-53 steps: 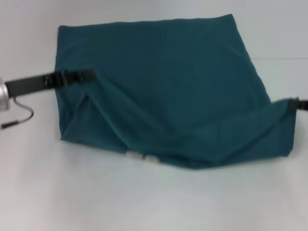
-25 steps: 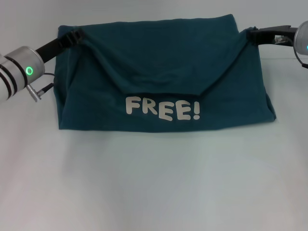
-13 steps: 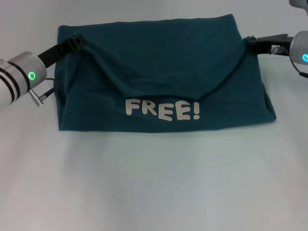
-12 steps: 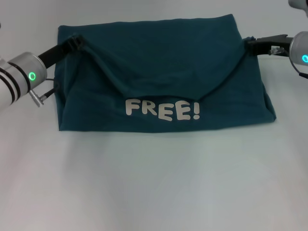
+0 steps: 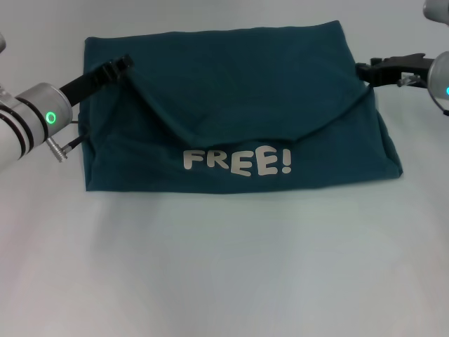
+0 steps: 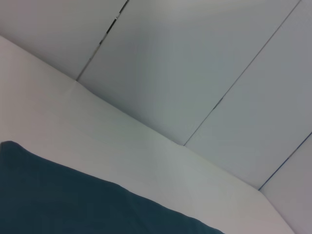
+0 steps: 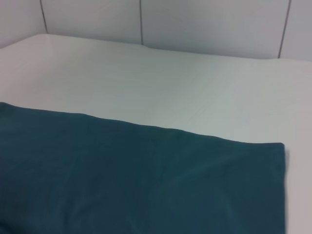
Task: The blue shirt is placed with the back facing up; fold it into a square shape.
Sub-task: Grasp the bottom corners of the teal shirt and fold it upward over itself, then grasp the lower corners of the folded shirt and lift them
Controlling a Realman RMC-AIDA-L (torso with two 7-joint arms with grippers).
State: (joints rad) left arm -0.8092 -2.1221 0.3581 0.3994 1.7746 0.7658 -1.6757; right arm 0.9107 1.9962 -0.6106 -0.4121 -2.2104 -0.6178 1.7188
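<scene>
On the white tabletop in front of you lies the large dark teal-blue cloth T-shirt, folded into a wide block in the far half of the head view. Its near layer shows the white "FREE!" lettering, and above that the layer's own raised edge sags in a shallow V whose lowest point is just above the letters.

Your left end effector sits at the layer's upper left corner, black fingers touching the cloth; you cannot tell from the head view whether they grip it or have let go. The silver wrist with its green light lies off the shirt's left edge.

Your right end effector is at the layer's upper right corner, just at the shirt's right edge, and its fingers are likewise too small to judge.

Both wrist views show only a stretch of the teal cloth, the tabletop beyond it and the pale panelled wall behind.
</scene>
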